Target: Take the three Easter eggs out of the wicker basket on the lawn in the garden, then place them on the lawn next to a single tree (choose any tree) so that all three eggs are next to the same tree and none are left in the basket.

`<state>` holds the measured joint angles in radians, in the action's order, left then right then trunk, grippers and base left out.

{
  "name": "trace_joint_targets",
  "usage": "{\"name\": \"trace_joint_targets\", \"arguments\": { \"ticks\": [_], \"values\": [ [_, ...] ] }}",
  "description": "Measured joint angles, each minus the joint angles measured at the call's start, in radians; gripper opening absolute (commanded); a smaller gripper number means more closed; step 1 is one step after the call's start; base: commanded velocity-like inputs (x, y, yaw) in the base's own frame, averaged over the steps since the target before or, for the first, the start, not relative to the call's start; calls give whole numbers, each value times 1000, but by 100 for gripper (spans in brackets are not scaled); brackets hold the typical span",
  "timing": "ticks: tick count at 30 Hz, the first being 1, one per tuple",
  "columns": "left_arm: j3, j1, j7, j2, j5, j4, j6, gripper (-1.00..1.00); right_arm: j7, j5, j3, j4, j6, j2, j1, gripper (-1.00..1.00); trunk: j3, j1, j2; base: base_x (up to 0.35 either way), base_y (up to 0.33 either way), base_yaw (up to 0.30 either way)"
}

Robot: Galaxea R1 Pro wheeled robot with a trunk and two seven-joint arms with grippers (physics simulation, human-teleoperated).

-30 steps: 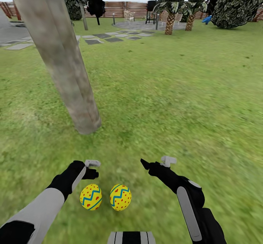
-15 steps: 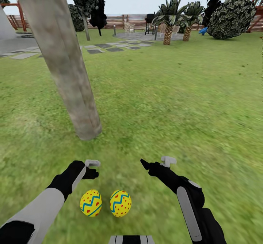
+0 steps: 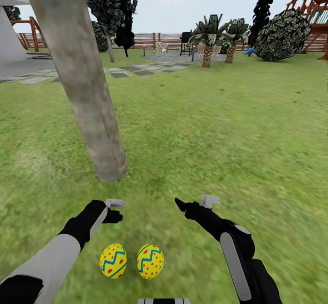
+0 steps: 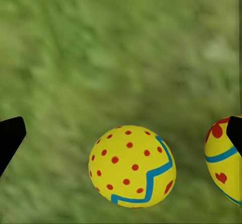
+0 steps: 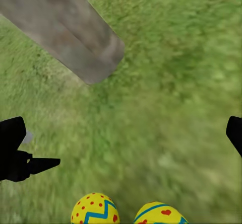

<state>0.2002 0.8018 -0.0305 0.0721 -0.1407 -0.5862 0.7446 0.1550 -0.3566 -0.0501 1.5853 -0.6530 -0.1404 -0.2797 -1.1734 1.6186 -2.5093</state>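
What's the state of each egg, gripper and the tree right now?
Left egg: lying on the lawn, free of both grippers.
Right egg: lying on the lawn beside the left egg, a narrow gap between them.
Left gripper: open, empty, above the grass.
Right gripper: open, empty, above the grass.
Tree: bare trunk leaning in the head view, base on the grass beyond the eggs.

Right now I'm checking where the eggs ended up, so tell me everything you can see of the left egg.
The left egg is yellow with red dots and a blue zigzag band, smooth and glossy. It lies on the lawn, a narrow gap from the second egg. It is below the open left gripper, which does not touch it. The tree stands just beyond.
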Motion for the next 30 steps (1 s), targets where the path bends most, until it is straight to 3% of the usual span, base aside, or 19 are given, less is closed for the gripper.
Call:
{"name": "trace_joint_targets", "arguments": {
  "ticks": [30],
  "values": [
    [-2, 0, -42, 0, 2, 3, 0, 100, -1, 0, -4, -1, 0, 0, 0, 100, 116, -13, 7, 0, 0, 0]
  ]
}}
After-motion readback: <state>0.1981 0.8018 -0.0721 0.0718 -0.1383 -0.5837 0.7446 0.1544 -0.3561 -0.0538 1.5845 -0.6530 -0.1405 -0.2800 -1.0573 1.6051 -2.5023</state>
